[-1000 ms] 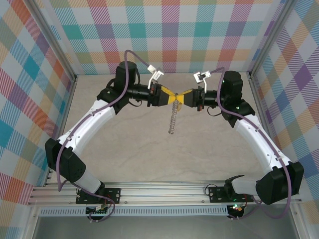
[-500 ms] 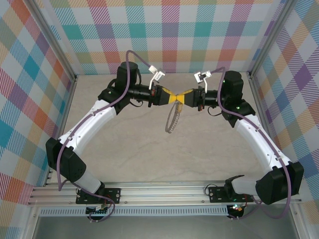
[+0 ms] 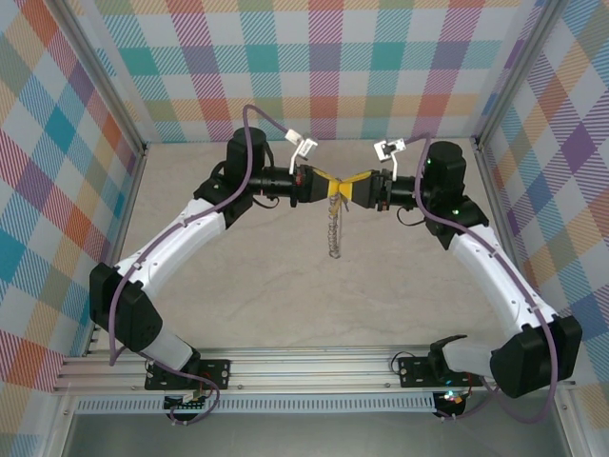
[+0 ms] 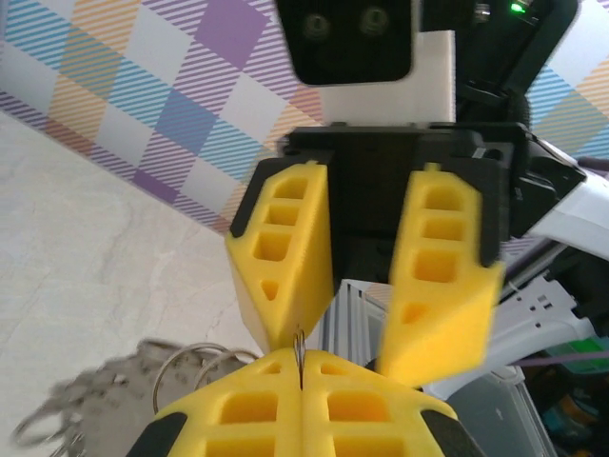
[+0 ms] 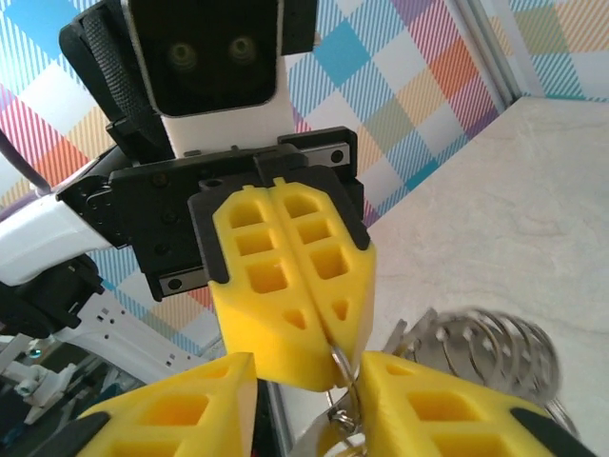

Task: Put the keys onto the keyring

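Left gripper [image 3: 329, 188] was clenched on 1 thin wire turn of the keyring [image 3: 333, 233], tips pointing toward 3 o'clock in the top view. The keyring hung from that pinch, its long axis running 12 to 6 o'clock. Right gripper [image 3: 348, 190] met it tip to tip from the 3 o'clock side, jaws parted around the wire. Judgement: the left arm alone now held the ring. The key was too small to tell.

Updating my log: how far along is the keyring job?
Done: keyring hangs above the table, pinched in the shut left gripper. In hand: right gripper meets it, jaws open. Left: the key is too small to make out, so threading is unconfirmed.
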Robot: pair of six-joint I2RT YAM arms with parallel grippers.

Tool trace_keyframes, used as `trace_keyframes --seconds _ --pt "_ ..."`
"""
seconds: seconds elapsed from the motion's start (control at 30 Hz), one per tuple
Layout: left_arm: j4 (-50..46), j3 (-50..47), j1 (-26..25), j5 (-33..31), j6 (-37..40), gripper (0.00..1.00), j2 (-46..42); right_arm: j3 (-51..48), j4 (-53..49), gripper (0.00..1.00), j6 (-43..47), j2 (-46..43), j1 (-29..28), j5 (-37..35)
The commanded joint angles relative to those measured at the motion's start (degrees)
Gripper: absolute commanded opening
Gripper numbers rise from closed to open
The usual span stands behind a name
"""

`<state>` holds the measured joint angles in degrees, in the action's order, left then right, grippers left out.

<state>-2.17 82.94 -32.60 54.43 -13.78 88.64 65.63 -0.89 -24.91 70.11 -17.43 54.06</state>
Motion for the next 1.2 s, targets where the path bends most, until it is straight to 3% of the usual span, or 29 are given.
trace_keyframes --seconds 0.0,0.17,0.43,0.8,1.03,1.17 --pt "5.1 -0.4 -0.6 -1.6 -1.7 0.00 -3.1 -2.1 2.8 0.39 -0.7 -4.4 2.4 -2.2" --pt "6.0 -0.6 -0.6 -1.3 -2.6 0.00 -3.8 -7.8 6.9 0.43 -3.9 -8.8 6.0 -4.8" --pt "7.5 -0.5 -0.6 -0.3 -3.5 0.00 -4.2 -11.5 10.0 0.47 -5.0 -10.1 6.2 -6.0" --pt "9.0 -0.5 -0.7 1.4 -4.8 0.00 -4.6 -10.5 13.9 0.57 -5.1 -6.6 0.6 -7.1" --pt "9.5 -0.6 -0.7 1.7 -5.2 0.00 -5.0 -10.0 14.9 0.55 -4.3 -4.0 -3.2 -7.4" --pt "10.1 -1.0 -0.7 1.6 -5.7 0.00 -5.2 -10.3 15.3 0.44 -4.3 -3.8 -4.0 -7.6"
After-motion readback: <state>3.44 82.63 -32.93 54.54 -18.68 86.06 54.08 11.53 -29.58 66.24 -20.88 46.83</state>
